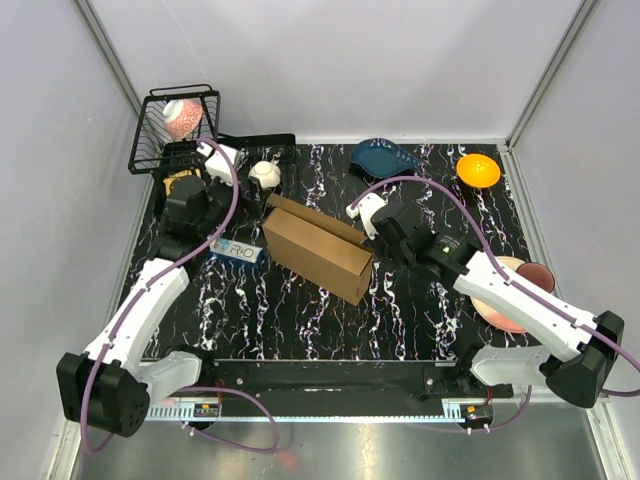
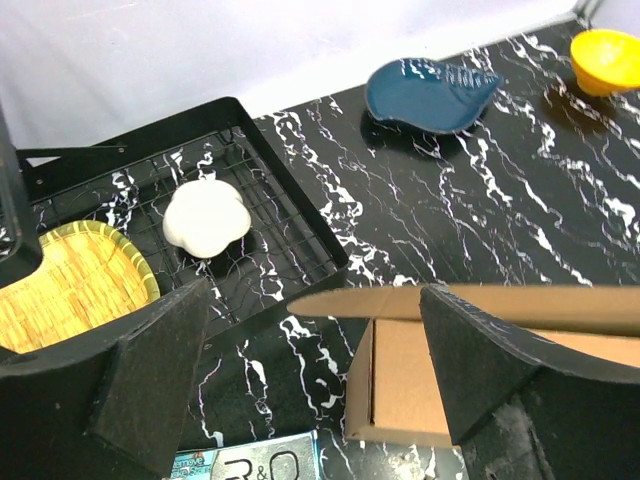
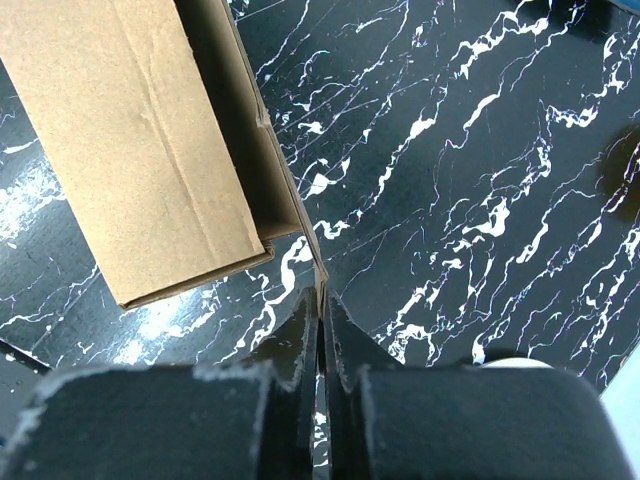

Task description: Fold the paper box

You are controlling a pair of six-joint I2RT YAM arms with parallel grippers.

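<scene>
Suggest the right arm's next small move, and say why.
Probably fold the flap inward toward the paper box: the right gripper has its jaws shut on the flap's thin edge, which stands out from the box's end.

wire basket [image 1: 152,132] | blue dish [image 1: 385,157] | orange bowl [image 1: 478,170] | white dish [image 1: 265,175]

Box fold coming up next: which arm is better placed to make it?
Right. The right end effector is pinched shut on a thin flap edge of the paper box, ready to swing it. The left end effector hangs open near the box's other end, gripping nothing.
</scene>
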